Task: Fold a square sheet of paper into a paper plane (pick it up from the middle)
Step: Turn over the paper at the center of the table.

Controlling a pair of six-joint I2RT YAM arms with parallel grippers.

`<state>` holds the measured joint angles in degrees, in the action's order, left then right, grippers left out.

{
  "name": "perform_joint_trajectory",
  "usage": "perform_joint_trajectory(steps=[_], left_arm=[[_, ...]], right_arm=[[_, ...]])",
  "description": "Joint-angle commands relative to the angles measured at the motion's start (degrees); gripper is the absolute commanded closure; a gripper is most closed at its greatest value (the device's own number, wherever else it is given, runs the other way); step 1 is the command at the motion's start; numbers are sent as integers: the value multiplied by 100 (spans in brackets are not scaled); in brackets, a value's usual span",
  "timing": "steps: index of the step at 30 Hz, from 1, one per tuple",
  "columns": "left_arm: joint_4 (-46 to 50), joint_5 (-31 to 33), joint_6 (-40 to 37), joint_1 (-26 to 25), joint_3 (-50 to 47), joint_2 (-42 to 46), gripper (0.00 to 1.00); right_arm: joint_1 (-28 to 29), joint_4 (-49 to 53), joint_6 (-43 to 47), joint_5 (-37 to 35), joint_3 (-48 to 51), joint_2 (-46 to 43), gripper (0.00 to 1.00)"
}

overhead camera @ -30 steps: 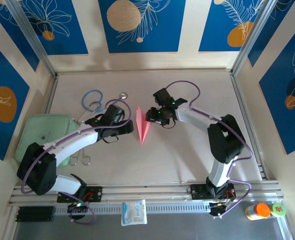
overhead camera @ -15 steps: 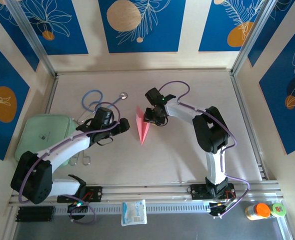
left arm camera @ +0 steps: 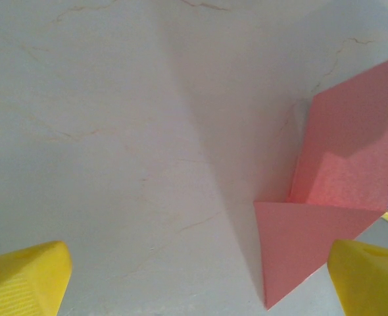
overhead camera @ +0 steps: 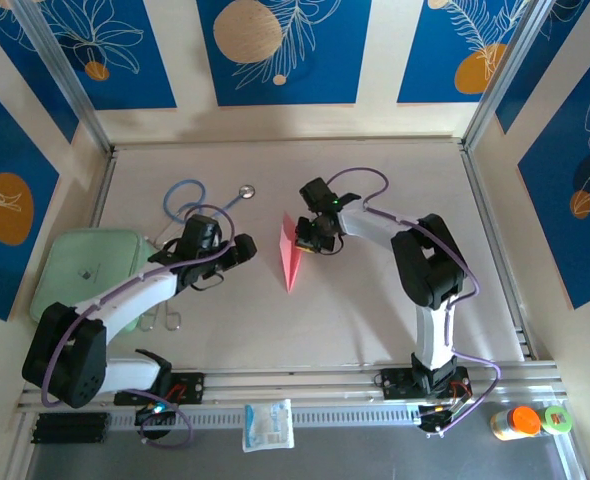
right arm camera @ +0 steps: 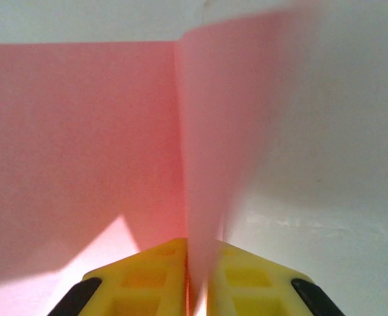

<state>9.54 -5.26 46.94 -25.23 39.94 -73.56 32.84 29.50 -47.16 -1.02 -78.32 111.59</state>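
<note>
Plane (overhead camera: 291, 262) lies near the middle of the counter (overhead camera: 365, 320), nose toward the arm bases, folded to a narrow dart. Right hand (overhead camera: 307, 242) is closed on its right side, about midway along, with one upright flap pinched between the yellow fingers (right arm camera: 148, 273) while the other wing also stands up. Left hand (overhead camera: 245, 252) hangs just to the plane's left, jaws spread wide and holding nothing, clear of the paper.

The step looks like raising or setting a wing along the centre crease. Done well, the pinch should sit close to that crease and move slowly, since thin paper will likely buckle or spring open. The left hand could press the other wing down to stop the dart sliding.
</note>
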Motion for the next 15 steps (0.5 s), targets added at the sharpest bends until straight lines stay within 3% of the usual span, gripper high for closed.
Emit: perform_joint_trajectory(steps=[1,8,15], left_arm=[[-741,-773,432,326,-320,-32,1],[-1598,-1513,717,396,-470,-346,1],[-1977,-1759,759,343,-510,-723,10]], right_arm=[[-247,-1465,79,1139,735,-699,88],[-475,-2756,-24,2589,1275,-591,87],[-491,-2962,-69,2603,1454,-329,88]])
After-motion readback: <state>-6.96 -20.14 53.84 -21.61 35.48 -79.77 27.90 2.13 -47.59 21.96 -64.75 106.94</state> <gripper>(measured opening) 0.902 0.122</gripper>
